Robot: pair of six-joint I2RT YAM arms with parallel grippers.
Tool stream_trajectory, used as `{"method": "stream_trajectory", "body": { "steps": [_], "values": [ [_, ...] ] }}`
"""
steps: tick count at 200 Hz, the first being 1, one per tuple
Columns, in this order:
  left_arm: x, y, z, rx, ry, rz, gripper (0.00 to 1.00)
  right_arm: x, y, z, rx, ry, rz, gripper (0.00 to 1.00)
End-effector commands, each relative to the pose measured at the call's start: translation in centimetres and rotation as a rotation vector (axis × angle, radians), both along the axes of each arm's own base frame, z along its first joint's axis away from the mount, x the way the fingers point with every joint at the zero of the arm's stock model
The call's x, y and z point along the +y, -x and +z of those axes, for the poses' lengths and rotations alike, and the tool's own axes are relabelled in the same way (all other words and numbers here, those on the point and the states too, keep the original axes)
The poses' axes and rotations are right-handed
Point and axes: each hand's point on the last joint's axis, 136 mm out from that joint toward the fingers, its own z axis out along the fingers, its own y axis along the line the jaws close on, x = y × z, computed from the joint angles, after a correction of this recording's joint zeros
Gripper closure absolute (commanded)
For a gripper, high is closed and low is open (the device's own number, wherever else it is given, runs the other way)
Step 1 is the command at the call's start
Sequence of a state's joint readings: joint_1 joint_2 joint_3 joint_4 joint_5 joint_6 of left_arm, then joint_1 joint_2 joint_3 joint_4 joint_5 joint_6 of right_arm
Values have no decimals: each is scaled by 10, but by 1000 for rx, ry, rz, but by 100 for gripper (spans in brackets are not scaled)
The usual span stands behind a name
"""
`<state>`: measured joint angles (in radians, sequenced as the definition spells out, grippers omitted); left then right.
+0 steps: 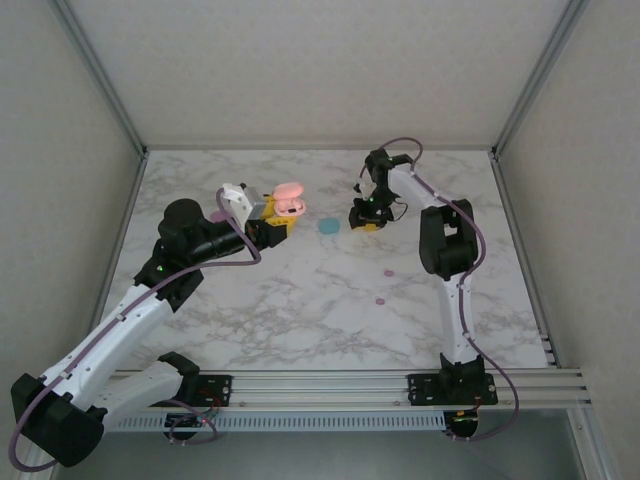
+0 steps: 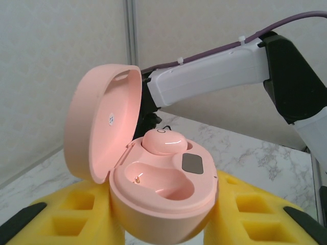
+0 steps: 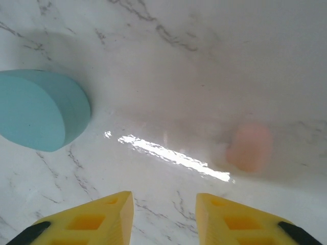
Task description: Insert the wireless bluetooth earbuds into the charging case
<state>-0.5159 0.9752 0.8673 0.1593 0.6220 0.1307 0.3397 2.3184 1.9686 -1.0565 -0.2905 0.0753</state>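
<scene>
The pink charging case point(image 2: 168, 204) has its lid point(image 2: 102, 127) open and sits clamped between the yellow pads of my left gripper point(image 2: 166, 222), raised above the table point(image 1: 288, 203). One peach earbud point(image 2: 163, 141) is seated in the far socket. The near socket point(image 2: 153, 181) is empty. My right gripper point(image 3: 164, 209) points down at the marble with its jaws open and nothing between them. A blurred peach shape point(image 3: 249, 147), earbud-sized, lies ahead and to its right. From above, the right gripper point(image 1: 365, 218) is beside a teal block point(image 1: 328, 226).
The teal block point(image 3: 41, 109) lies on the marble, to the left of my right gripper. Two tiny pink-magenta pieces point(image 1: 388, 271) point(image 1: 378, 298) lie on the table nearer the arm bases. Walls enclose the table on three sides.
</scene>
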Motion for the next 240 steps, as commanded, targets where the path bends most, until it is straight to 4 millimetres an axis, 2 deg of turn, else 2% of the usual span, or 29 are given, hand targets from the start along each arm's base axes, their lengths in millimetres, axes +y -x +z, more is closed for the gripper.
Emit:
{"method": "stream_trajectory", "body": {
  "steps": [1,11,49,105,179,240],
  "values": [
    [-1,4,2,-12,5,-8,81,-25,-16,15,-74,87,-111,63],
    [-1,4,1,-10,3,-7,81,-32,-23,13,-83,102,-158,63],
    [0,5,1,-12,3,-5,81,-37,-33,4,-60,107,-226,61],
    [0,5,2,-17,1,-4,81,-24,-36,-9,-13,49,-230,60],
    [0,5,2,-12,2,-3,81,-17,-32,-21,36,26,-212,62],
    [-1,4,2,-11,2,-3,81,6,-29,-13,30,-24,-152,66]
  ]
}}
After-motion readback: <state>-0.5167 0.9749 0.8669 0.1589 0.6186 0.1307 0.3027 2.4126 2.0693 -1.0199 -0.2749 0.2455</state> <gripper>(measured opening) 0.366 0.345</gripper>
